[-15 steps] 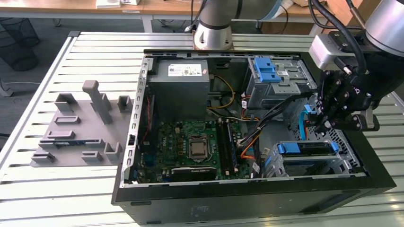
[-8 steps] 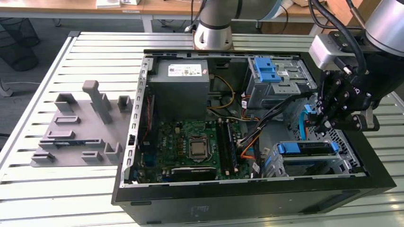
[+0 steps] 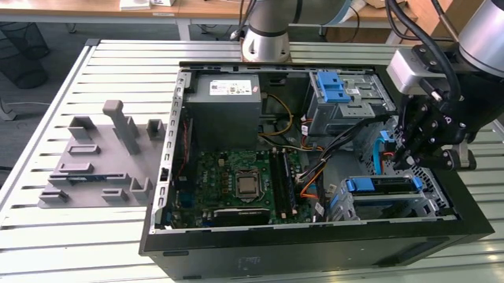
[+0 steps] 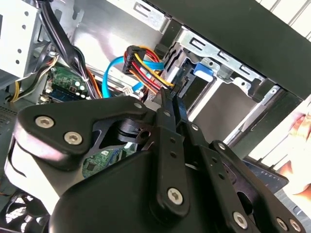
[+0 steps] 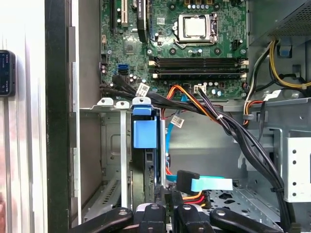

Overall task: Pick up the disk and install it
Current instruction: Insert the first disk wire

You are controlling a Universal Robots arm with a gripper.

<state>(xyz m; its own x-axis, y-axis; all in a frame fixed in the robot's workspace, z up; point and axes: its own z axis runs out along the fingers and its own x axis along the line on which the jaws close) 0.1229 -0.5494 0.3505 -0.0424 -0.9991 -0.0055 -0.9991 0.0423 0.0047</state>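
**One disk seated in its bay, claw clenched just above it**

One open computer case (image 3: 315, 250) is laid on its side on a slatted table (image 3: 47, 236), so that its bays can be reached from above. Going from the exterior view's left, a grey moulded fixture (image 3: 94, 171) is seen outside the case, well apart from the gripper (image 3: 405, 162). The motherboard (image 3: 236, 177) and the grey power supply (image 3: 228, 100) come next, both still well to that side of the claw. A bay with a blue latch (image 3: 339, 88) is seen nearer, beside the arm.

The disk (image 3: 383, 185) is found directly under the claw. It is stood on edge in the metal drive cage (image 3: 429, 203), with its blue carrier tab (image 5: 145, 132) turned towards the motherboard. It is judged to be already slid into its slot.

The gripper (image 4: 171, 94) is held clenched, its fingers (image 4: 167, 131) drawn together with no part of the disk between them. Its tips are set at the black connector of a red, yellow and black wire bundle (image 4: 146, 65), just beside a flat blue cable (image 5: 211, 184). Whether that connector is pinched cannot be told.
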